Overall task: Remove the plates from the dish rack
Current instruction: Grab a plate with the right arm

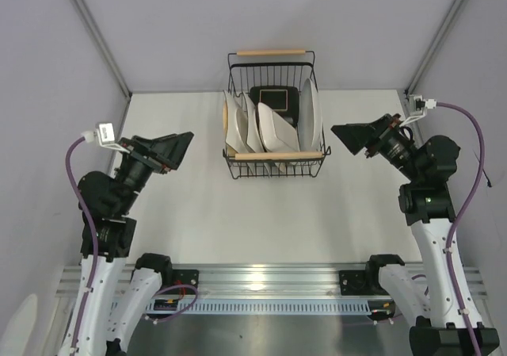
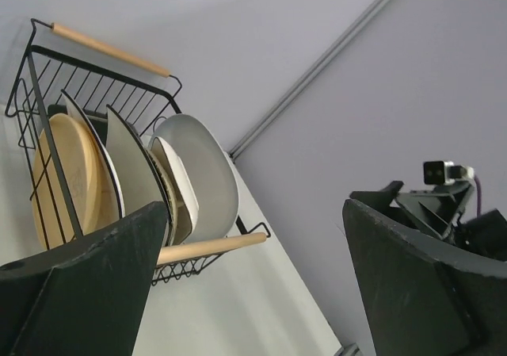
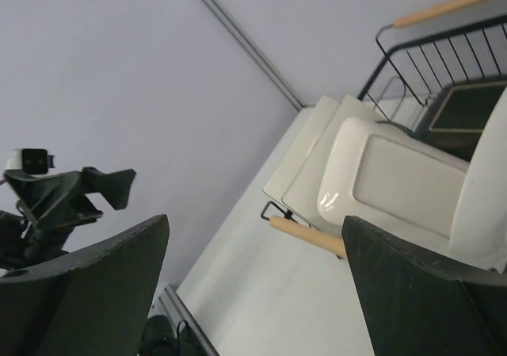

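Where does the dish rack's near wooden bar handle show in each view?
Top external: near light wooden bar handle, centre, front of black wire dish rack.
Left wrist: lower centre, under the plates.
Right wrist: centre, low.
Shared landmark: far wooden handle.

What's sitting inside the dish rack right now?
The dish rack holds a tan round plate at its left, several white plates on edge beside it, and a dark square plate behind them. Overlap hides their lower parts and exact count.
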Controlling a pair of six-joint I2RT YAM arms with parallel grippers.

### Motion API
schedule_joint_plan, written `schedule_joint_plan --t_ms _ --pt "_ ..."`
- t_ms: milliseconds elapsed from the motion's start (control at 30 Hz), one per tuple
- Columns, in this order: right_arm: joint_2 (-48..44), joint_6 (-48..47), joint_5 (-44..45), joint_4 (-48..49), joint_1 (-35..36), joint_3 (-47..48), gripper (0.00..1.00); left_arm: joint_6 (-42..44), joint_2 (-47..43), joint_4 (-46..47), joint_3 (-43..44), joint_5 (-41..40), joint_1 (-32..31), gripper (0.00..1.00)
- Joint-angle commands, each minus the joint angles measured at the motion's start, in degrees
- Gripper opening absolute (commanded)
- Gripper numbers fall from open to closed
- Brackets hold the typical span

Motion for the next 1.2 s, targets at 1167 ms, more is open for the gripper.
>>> schedule_joint_plan --t_ms 1167 --pt "49.95 -31.73 75.07 -39.99 29.29 38.64 1.0 8.08 -0.6 -0.98 -13.59 3.34 -0.14 1.0"
